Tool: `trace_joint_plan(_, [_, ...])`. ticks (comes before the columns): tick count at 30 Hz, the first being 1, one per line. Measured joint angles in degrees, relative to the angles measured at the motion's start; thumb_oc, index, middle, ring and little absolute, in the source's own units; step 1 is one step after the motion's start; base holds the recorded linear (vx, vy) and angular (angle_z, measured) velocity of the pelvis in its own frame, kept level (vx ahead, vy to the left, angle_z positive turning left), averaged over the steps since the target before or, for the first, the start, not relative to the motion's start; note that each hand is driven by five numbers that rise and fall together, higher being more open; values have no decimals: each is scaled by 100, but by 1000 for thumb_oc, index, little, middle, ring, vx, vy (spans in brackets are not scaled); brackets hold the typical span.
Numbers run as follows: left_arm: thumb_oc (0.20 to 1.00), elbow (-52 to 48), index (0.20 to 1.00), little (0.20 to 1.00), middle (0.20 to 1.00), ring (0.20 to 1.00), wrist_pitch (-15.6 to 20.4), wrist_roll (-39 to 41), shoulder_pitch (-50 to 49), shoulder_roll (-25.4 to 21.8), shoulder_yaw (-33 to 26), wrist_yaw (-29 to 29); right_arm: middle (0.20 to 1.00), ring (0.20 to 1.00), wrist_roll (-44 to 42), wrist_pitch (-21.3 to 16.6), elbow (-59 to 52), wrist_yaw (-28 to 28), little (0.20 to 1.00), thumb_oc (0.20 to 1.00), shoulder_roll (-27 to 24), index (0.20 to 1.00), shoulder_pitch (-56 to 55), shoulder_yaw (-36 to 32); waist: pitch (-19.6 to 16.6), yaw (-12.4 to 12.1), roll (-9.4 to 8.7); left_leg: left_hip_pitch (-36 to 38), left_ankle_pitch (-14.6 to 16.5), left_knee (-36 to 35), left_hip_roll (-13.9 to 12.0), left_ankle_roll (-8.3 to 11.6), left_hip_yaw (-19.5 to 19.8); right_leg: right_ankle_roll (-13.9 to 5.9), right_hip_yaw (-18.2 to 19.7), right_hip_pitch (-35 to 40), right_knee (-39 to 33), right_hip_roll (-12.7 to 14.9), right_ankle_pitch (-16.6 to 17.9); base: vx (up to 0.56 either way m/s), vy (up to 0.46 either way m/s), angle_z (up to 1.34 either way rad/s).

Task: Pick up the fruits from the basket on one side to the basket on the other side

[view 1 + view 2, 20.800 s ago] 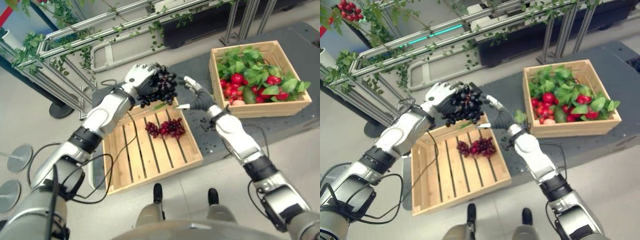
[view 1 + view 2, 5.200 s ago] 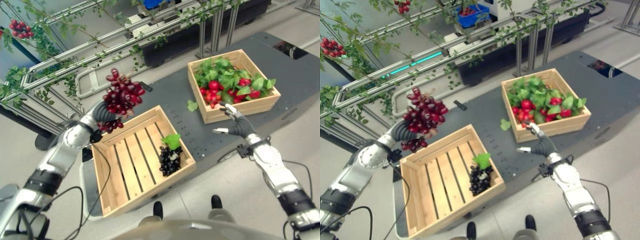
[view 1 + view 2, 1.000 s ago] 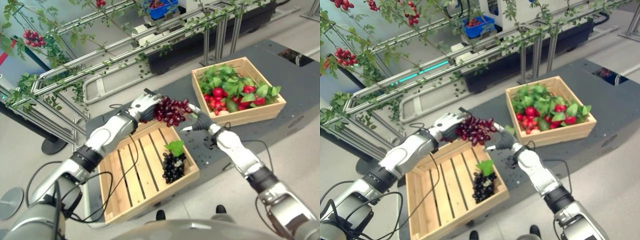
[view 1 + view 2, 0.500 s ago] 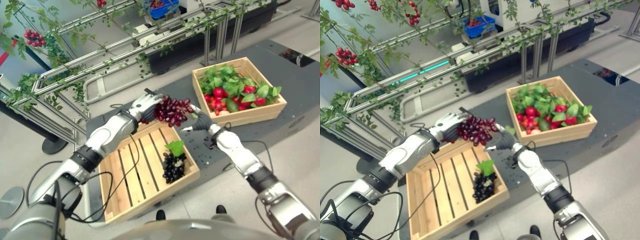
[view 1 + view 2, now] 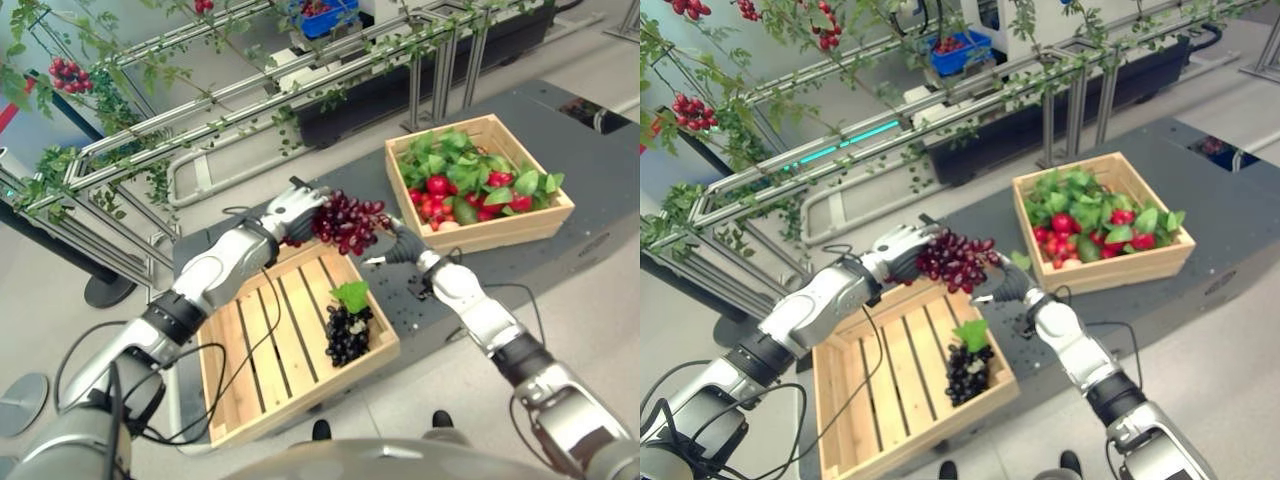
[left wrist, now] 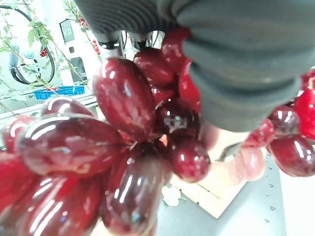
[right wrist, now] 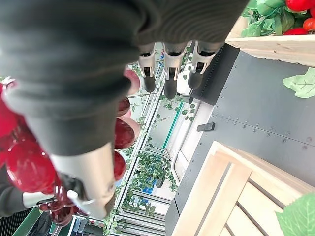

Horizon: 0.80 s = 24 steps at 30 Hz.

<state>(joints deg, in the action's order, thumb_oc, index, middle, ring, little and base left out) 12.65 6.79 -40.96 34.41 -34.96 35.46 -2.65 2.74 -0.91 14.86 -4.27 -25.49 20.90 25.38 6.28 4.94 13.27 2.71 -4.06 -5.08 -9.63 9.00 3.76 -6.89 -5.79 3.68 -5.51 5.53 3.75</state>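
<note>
Grapes [image 5: 350, 222] held curled in left hand [image 5: 290, 212] above left crate [image 5: 262, 378]; right hand [image 5: 398, 245], fingers spread, alongside. Black bunch [image 5: 346, 333] lies inside; right crate [image 5: 552, 212] remains full.

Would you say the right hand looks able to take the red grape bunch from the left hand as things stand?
Probably yes: the right hand is open right beside the red grape bunch held by the left hand, nothing between them.

No text, label, number or sign can be read anywhere in these views.
</note>
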Motion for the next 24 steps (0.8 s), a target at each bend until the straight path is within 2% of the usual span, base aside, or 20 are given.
trace_joint_plan(24, [200, -1, 200, 200, 200, 200, 27, 4, -75, 26, -42, 2, 1000, 1000, -294, -6, -569, 97, 1000, 1000, -34, 1000, 219, -22, -5, -123, -1, -5, 2, 0, 0, -3, 3, 3, 0, -5, 25, -1, 0, 0, 0, 0])
